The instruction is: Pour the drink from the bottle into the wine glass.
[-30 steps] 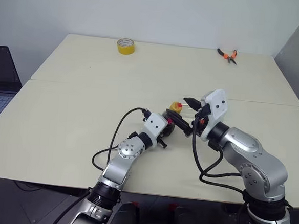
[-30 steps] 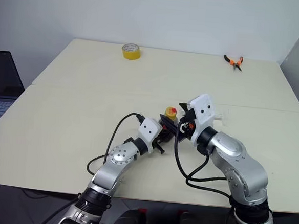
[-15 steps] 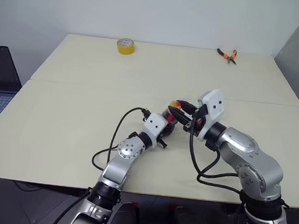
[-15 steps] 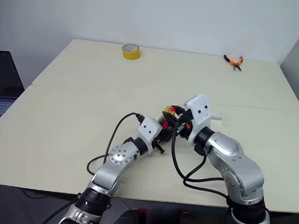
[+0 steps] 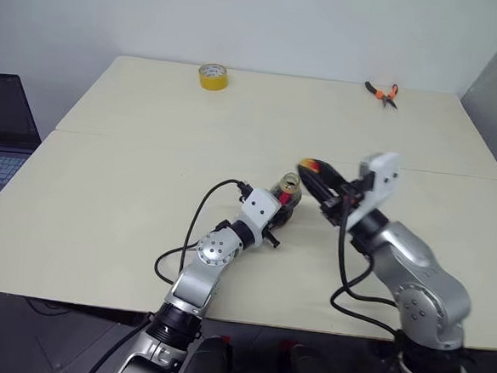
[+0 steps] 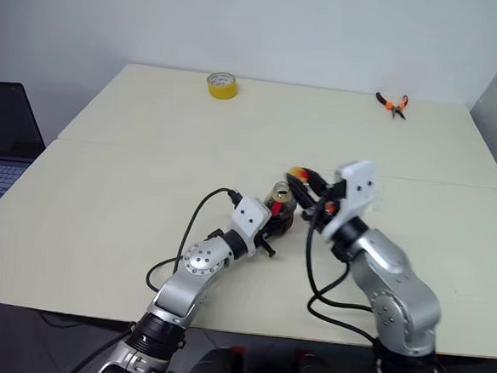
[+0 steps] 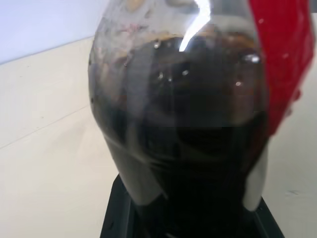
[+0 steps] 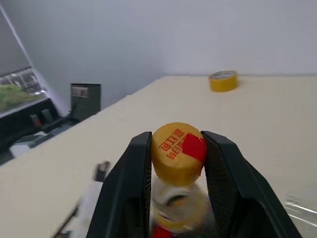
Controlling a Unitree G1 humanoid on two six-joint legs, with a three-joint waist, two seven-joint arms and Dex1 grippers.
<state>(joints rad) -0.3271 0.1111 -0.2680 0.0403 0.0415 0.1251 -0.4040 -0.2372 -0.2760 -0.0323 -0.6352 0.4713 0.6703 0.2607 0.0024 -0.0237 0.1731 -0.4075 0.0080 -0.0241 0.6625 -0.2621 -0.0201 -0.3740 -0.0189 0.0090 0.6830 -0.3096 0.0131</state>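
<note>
Already the yellow cap [image 8: 178,153] had been taken off the bottle [image 5: 285,196], and that much of the job could be counted as done. It was pinched between the black fingers of the right gripper [image 8: 177,163], lifted clear and held just beside the bottle's neck. The open mouth of the bottle was seen as a pale ring in the head views.

The bottle itself was clamped low on its body by the left gripper [image 5: 279,211], roughly in the middle of the worktop [image 5: 129,187], well away from every edge. It was held upright or nearly so; the exact tilt could not be settled from these views.

The drink [image 7: 183,124] was shown up close by the left wrist camera: dark, almost black, filling most of the bulbous body, with a clear band above it and the red label strip [image 7: 280,54] to one side. None of it appeared to have left the bottle.

The wine glass could not be made out with any certainty; a faint clear shape beyond the right arm may have been it, but that was left open. Whether anything was in it could not be told.

So the pour was judged not yet begun. What remained: the cap to be set aside, the glass to be found, and the bottle to be tipped over its bowl.

A yellow tape roll [image 5: 212,75] and orange-handled pliers [image 5: 381,92] lay untouched along the far edge.
</note>
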